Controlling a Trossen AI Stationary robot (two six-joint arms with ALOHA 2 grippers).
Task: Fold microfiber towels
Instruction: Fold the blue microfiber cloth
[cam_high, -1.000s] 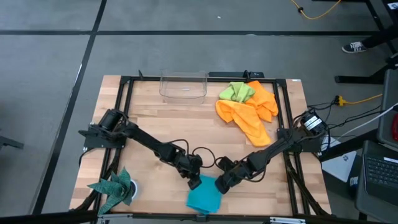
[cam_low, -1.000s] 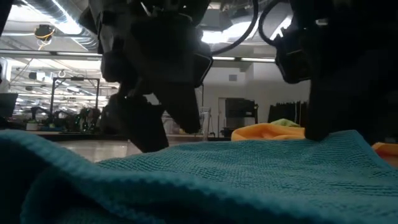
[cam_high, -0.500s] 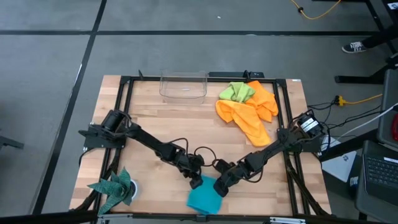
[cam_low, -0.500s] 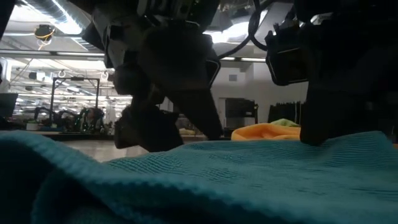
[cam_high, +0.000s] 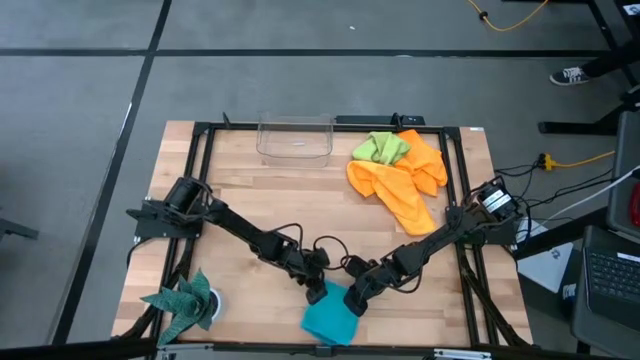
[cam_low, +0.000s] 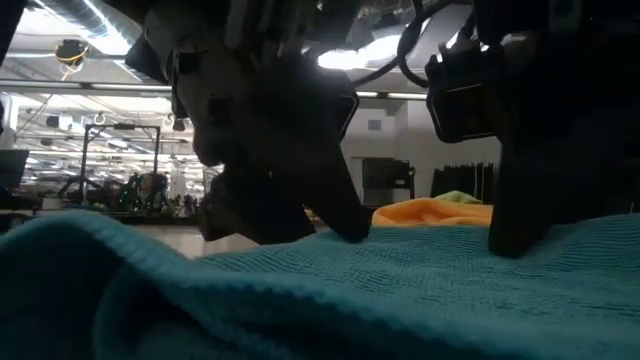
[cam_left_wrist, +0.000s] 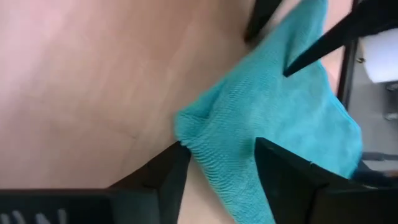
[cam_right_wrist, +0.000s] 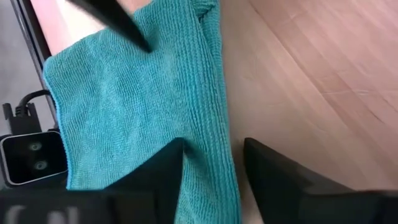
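A turquoise microfiber towel (cam_high: 328, 320) lies flat near the table's front edge, and it fills the foreground of the low view (cam_low: 400, 290). My left gripper (cam_high: 318, 292) is down on its far left corner and my right gripper (cam_high: 350, 303) on its far right edge. Both are open, each with cloth between its fingers. Two orange towels (cam_high: 400, 185) and a lime-green towel (cam_high: 380, 148) lie heaped at the far right. My left gripper (cam_left_wrist: 217, 149) slants down from the far left, its fingertips (cam_left_wrist: 177, 163) on the towel beside the far left corner (cam_left_wrist: 183, 127). A strip of cloth lies between the open fingers, flat on the table. My right gripper (cam_right_wrist: 214, 146) slants down from the far right. Its fingertips (cam_right_wrist: 176, 155) straddle the towel's far right edge (cam_right_wrist: 214, 118), and that edge runs along between them. The cloth lies on the table.
A clear plastic box (cam_high: 296, 138) stands at the far edge. A dark teal spiky-leaved plant stands at the front left corner. Bare wood stretches between the box and the grippers. A black frame (cam_high: 200, 150) rims the table.
In the low view my left gripper has turned a little and come lower onto the towel. The cloth nearest that camera has bulged up on its left side. The towel has stayed where it was on the table.
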